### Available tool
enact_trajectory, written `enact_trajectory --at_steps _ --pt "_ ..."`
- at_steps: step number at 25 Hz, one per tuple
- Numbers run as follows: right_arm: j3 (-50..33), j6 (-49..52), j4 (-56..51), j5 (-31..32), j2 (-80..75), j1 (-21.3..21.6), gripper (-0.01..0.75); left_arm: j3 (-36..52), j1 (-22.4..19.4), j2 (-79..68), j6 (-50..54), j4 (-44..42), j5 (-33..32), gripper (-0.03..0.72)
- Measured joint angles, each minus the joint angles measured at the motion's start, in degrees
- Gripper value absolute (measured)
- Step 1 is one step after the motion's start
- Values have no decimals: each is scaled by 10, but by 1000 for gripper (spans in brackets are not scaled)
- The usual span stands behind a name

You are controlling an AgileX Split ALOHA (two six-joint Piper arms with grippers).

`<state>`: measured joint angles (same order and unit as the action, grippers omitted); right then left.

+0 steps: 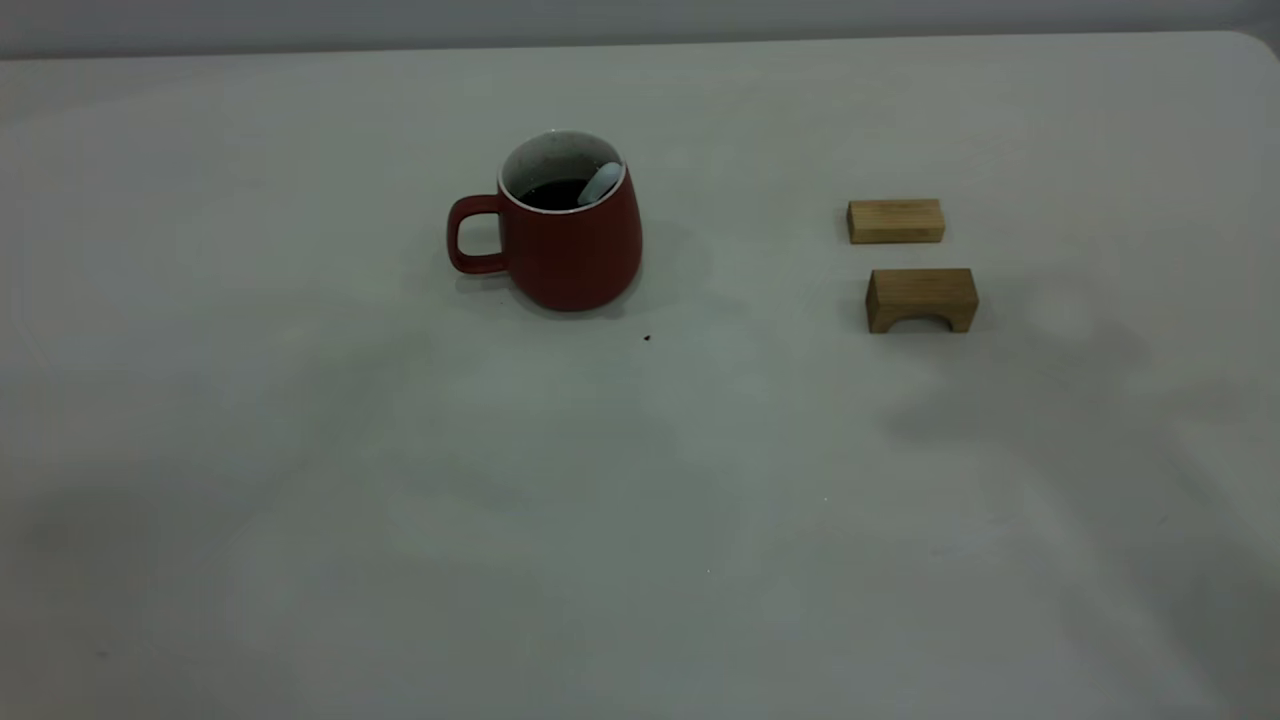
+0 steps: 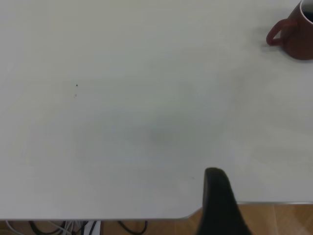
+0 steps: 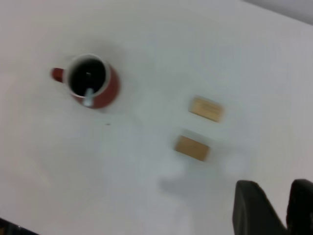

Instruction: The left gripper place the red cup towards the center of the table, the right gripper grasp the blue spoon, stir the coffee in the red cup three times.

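Note:
The red cup (image 1: 575,250) stands upright on the table (image 1: 640,520), a little left of centre toward the back, with its handle pointing left. Dark coffee (image 1: 555,193) fills it part way. The blue spoon (image 1: 601,184) rests inside, its pale handle leaning on the cup's right rim. Neither gripper shows in the exterior view. The right wrist view looks down from high up on the cup (image 3: 110,90) and spoon (image 3: 88,95); my right gripper (image 3: 279,188) is far from both, narrowly open and empty. Only part of my left gripper (image 2: 220,200) shows, near the table edge, far from the cup (image 2: 298,36).
Two tan wooden blocks lie right of the cup: a flat one (image 1: 895,221) and an arched one (image 1: 921,300) in front of it. A dark speck (image 1: 647,338) sits just in front of the cup. The table's near edge (image 2: 146,218) shows, with cables below it.

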<state>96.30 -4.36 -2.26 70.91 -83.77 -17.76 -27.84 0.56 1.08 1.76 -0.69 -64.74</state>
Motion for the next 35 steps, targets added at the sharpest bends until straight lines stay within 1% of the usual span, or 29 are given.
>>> enact_trajectory --at_steps 6,10,12,16,18,23,29,32,35 --pt "-103 7 35 0 139 0 217 0 0 0 0 0 0 535" --pt "-200 7 46 0 255 0 221 0 0 0 0 0 0 535" --pt "-263 7 54 0 337 0 225 0 0 0 0 0 0 535" --pt "-362 7 57 0 490 1 230 0 0 0 0 0 0 535" --pt "-397 7 57 0 544 11 230 0 0 0 0 0 0 535" --pt "-471 7 58 0 685 60 236 0 0 0 0 0 0 535" --pt "-559 7 36 0 813 68 236 0 0 0 0 0 0 535" --pt "-609 7 19 -1 828 70 236 0 0 0 0 0 0 535" --pt "-652 7 6 -8 828 88 236 0 0 0 0 0 0 535"
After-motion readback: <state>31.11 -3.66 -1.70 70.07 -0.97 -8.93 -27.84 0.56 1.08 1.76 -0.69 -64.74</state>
